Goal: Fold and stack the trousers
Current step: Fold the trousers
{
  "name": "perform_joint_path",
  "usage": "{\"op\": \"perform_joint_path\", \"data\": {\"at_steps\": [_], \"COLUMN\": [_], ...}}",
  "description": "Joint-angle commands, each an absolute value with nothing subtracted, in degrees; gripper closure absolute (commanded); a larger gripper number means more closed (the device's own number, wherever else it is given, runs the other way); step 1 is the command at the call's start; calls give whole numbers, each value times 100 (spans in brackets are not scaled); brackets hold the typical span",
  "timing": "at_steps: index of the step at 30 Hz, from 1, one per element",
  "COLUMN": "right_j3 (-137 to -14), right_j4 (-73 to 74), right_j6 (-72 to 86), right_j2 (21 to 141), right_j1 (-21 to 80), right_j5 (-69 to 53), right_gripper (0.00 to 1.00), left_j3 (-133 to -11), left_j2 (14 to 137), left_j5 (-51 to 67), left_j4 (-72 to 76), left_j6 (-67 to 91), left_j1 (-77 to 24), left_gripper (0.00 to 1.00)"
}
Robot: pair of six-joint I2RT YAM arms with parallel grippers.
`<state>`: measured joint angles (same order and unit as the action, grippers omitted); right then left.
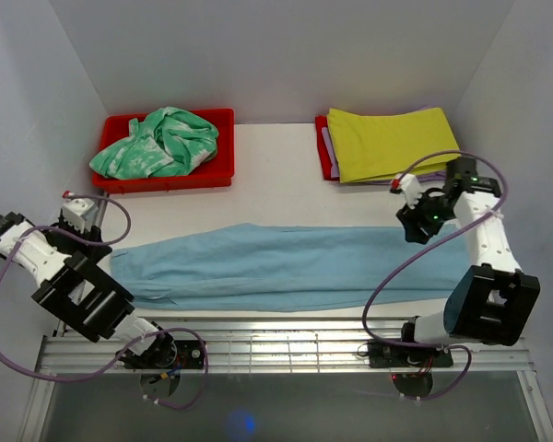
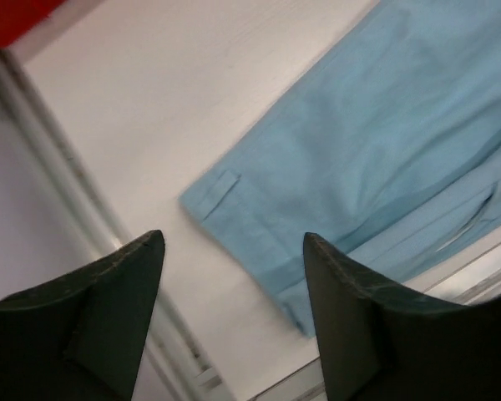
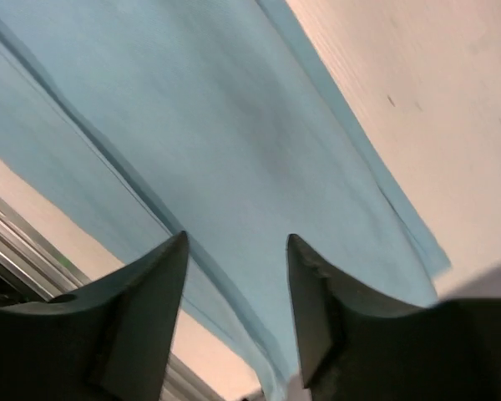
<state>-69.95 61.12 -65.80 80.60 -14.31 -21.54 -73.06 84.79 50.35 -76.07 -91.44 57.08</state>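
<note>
The light sky-blue trousers (image 1: 286, 267) lie flat along the table, folded lengthwise, waist at the left. The waistband with a belt loop shows in the left wrist view (image 2: 334, 184); the leg end shows in the right wrist view (image 3: 234, 142). My left gripper (image 1: 90, 224) is open and empty, above the table just left of the waist; in its wrist view (image 2: 234, 242) the jaws stand wide apart. My right gripper (image 1: 413, 221) is open and empty above the leg end (image 3: 236, 242).
A red bin (image 1: 223, 170) at the back left holds a mint-green-and-white patterned garment (image 1: 157, 143). A yellow-green folded cloth (image 1: 392, 143) lies on a red tray at the back right. A metal rail (image 1: 286, 345) runs along the near edge.
</note>
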Motion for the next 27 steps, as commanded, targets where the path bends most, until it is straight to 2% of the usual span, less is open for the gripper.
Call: {"op": "perform_joint_path", "data": {"at_steps": [1, 3, 6, 10, 14, 17, 22, 27], "right_j3": [-6540, -6416, -6285, -6144, -5872, -5810, -5740, -5722], "right_j4": [5592, 5293, 4967, 4712, 4123, 3798, 3578, 3744], "right_j6": [-5100, -4591, -4054, -3483, -3015, -2743, -2549, -2478], "right_j2": [7998, 8059, 8147, 8340, 8560, 8850, 9210, 9255], "right_j1": [-249, 496, 1271, 2143, 2995, 3260, 3638, 3788], "right_j5": [-2286, -2268, -2180, -2101, -1706, -1424, -1135, -1580], "right_gripper": [48, 58, 60, 63, 65, 70, 72, 74], "left_j3": [-7086, -6813, -6373, -6223, -5925, -5784, -5468, -5020], "left_j2": [8745, 8693, 8587, 8438, 8008, 7735, 7541, 7550], "left_j5": [5107, 4862, 4693, 4886, 4922, 4817, 4440, 4245], "left_j4": [-7639, -7437, -7198, -7680, -7524, -7085, -6250, -5670], "left_j6": [-8087, -7771, -7480, -7523, -7120, -6488, -5495, -4914], "left_j1": [5037, 4765, 4448, 3878, 2727, 1988, 715, -313], "left_gripper": [33, 37, 41, 45, 46, 47, 47, 47]}}
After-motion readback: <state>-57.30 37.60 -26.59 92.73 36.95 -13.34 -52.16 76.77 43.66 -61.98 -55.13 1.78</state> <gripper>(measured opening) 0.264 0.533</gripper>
